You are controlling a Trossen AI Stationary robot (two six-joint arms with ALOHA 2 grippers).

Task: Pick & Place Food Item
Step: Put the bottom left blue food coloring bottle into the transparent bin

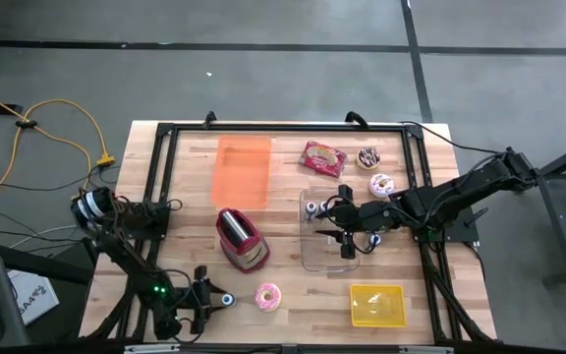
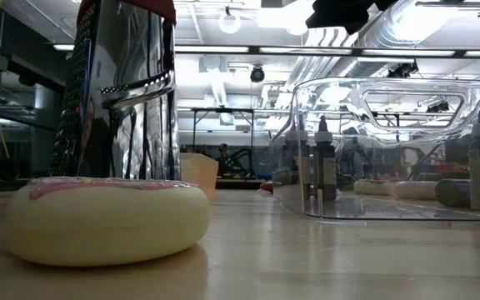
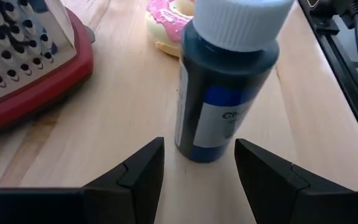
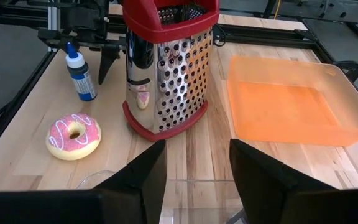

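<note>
Two grippers stand open and empty: the left gripper point(image 1: 207, 300) frames a small blue bottle point(image 3: 225, 93) at the table's near edge, just left of the pink donut point(image 1: 267, 297), which seemingly awaits picking, while the right gripper point(image 1: 347, 241) hovers over the clear bin point(image 1: 314, 258).
</note>
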